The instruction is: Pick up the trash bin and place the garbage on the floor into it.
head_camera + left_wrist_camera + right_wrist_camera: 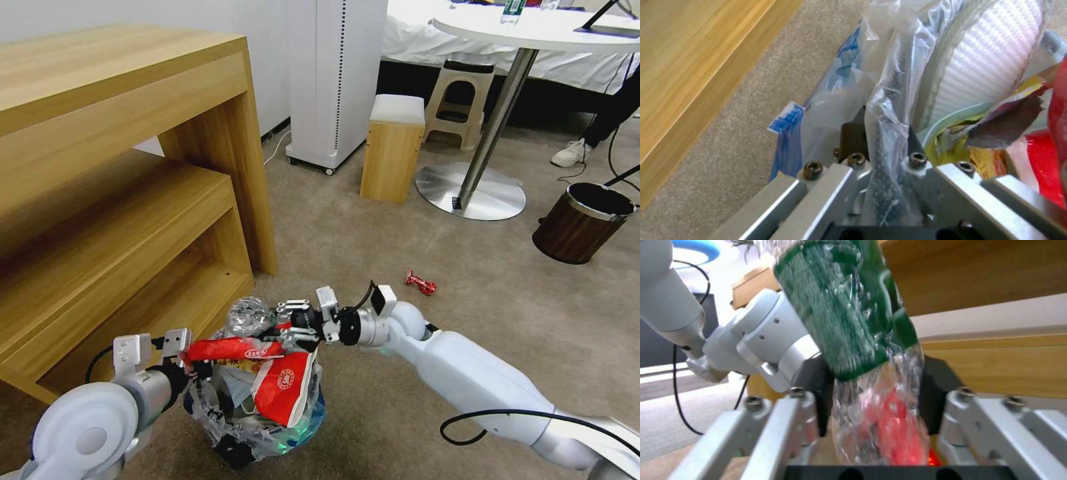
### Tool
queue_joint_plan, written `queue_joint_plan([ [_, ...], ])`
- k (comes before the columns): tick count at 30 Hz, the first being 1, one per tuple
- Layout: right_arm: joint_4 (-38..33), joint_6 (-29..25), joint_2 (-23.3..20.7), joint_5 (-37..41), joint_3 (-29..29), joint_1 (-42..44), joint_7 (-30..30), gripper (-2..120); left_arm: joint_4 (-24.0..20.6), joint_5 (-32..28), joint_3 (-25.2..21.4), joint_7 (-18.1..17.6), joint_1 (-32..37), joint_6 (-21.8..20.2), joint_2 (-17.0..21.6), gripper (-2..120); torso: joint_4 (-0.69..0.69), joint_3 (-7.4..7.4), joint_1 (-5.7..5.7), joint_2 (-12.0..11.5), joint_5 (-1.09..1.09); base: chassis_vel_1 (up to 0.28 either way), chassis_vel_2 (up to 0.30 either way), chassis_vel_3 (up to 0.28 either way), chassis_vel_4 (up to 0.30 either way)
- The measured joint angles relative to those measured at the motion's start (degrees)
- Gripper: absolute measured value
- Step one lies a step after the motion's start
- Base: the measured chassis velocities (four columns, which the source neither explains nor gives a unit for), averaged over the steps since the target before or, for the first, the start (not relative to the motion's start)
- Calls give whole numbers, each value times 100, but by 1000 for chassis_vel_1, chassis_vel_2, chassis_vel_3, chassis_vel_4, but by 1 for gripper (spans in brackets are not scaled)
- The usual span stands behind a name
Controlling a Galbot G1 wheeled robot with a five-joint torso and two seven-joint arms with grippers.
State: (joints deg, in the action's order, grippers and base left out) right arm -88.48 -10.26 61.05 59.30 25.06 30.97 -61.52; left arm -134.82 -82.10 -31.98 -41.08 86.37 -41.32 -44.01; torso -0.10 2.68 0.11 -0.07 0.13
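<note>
Head view: the right gripper (pixel 283 321) is hovering over the small black bag-lined trash bin (pixel 267 427), which is brimming with red-and-white litter (pixel 283 387). Right wrist view: its fingers are opening around a crumpled clear plastic bottle with green label (pixel 862 340). Left wrist view: the left gripper (pixel 880 140) is pinching the bin's bagged rim (pixel 896 100); red litter (pixel 421 283) is lying inside the bin.

Beige carpet floor (pixel 373 233) (red wrapper (pixel 421 283) and brown bin (pixel 584 223) on it)
</note>
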Motion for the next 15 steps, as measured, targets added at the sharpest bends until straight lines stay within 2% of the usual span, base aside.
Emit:
queue_joint_plan([
  [3,-2,0,13,-25,17,0,-76,56,-19,-5,-19,2,-2,0,0,1,0,0,0,0,0,0,0,0,0],
  [4,-2,0,13,-25,17,0,-76,56,-19,-5,-19,2,-2,0,0,1,0,0,0,0,0,0,0,0,0],
  [6,-47,3,-55,-45,6,-1,-174,67,-28,-6,-46,2,2,0,11,1,0,0,0,0,0,0,0,0,0],
  [7,-47,3,-55,-45,6,-1,-174,67,-28,-6,-46,2,2,0,11,1,0,0,0,0,0,0,0,0,0],
  [14,-175,16,-152,-50,-111,49,-213,96,-39,0,-56,2,26,0,1,1,-1,0,0,0,0,0,0,0,0],
  [15,-175,16,-152,-50,-111,49,-213,96,-39,0,-56,2,26,0,1,1,-1,0,0,0,0,0,0,0,0],
])
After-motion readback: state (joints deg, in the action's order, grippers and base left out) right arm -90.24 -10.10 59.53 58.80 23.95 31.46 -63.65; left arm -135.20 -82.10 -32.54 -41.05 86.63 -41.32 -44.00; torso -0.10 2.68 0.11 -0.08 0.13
